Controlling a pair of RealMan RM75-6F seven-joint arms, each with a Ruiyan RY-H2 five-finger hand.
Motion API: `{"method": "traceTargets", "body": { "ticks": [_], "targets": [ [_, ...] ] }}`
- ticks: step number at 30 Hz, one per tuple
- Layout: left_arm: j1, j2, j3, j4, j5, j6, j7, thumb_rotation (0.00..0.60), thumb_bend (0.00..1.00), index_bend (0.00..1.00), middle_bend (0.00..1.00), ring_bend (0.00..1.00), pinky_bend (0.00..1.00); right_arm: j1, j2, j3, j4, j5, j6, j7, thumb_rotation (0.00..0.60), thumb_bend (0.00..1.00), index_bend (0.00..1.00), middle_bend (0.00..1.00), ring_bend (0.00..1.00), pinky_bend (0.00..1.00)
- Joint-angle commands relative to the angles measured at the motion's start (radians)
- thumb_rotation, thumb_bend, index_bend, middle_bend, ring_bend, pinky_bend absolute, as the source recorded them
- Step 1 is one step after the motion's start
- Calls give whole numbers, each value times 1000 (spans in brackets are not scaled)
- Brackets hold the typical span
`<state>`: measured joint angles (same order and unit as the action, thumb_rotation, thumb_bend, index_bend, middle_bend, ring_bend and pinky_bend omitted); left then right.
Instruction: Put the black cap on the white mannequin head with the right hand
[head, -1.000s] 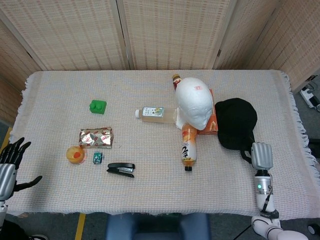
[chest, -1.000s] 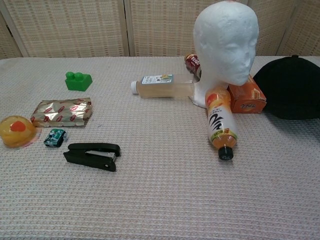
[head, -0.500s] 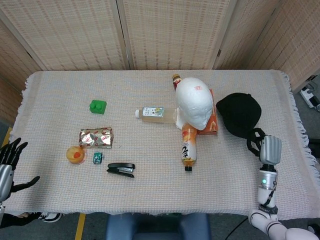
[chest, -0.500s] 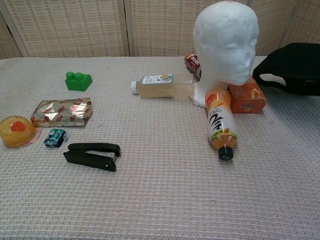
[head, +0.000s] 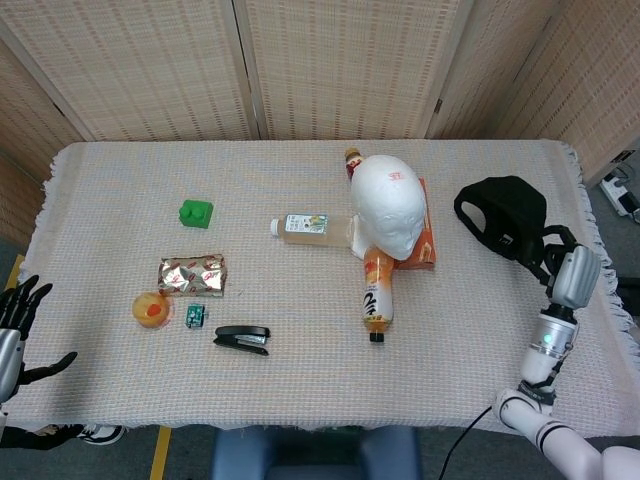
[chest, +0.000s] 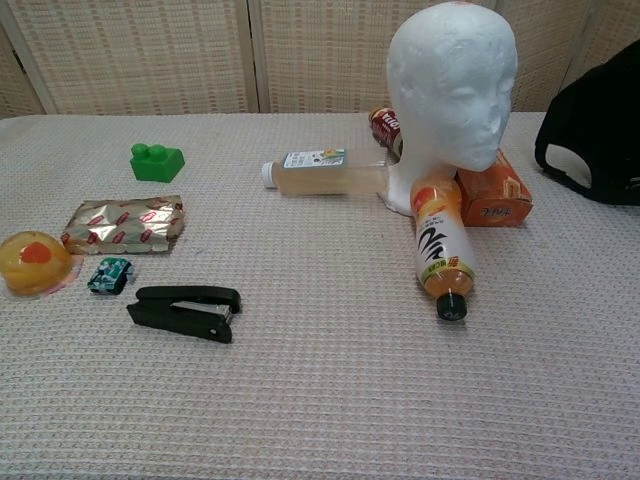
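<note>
The black cap (head: 502, 218) hangs in the air right of the white mannequin head (head: 388, 203), lifted off the table, its opening showing. My right hand (head: 566, 268) grips it by its brim at the table's right edge. In the chest view the cap (chest: 594, 140) fills the upper right corner, beside the upright mannequin head (chest: 453, 85); the hand itself is out of that frame. My left hand (head: 14, 322) hovers with fingers spread and nothing in it, off the table's front left corner.
An orange drink bottle (head: 377, 290) lies in front of the mannequin head, an orange box (head: 426, 243) at its right, a pale tea bottle (head: 308, 226) at its left. Further left lie a stapler (head: 243, 338), foil packet (head: 191, 274), green block (head: 196, 212) and a yellow cup (head: 150, 308).
My right hand has taken the cap off the table and raised it up and to the right, tilting it so its opening shows. The left hand has hardly moved.
</note>
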<state>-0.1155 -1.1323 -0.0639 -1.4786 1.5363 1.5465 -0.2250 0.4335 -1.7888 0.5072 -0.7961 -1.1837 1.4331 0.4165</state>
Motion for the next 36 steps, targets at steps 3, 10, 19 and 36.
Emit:
{"method": "traceTargets", "body": {
  "ticks": [3, 10, 19, 36],
  "targets": [
    [-1, -1, 1, 3, 2, -2, -2, 600, 126, 124, 0, 0, 8, 44, 24, 44, -74, 12, 27, -31, 600, 527, 803, 1000, 1000, 1000],
    [-5, -4, 0, 9, -5, -15, -4, 600, 126, 123, 0, 0, 7, 132, 44, 100, -151, 5, 62, -123, 600, 523, 803, 1000, 1000, 1000],
    [-8, -10, -7, 15, -14, -22, -2, 600, 126, 124, 0, 0, 7, 248, 73, 112, -292, -57, 99, -267, 600, 515, 803, 1000, 1000, 1000],
    [0, -3, 1, -7, -2, -10, 34, 600, 125, 123, 0, 0, 6, 226, 102, -76, -471, -174, 96, -356, 600, 509, 803, 1000, 1000, 1000]
  ]
}}
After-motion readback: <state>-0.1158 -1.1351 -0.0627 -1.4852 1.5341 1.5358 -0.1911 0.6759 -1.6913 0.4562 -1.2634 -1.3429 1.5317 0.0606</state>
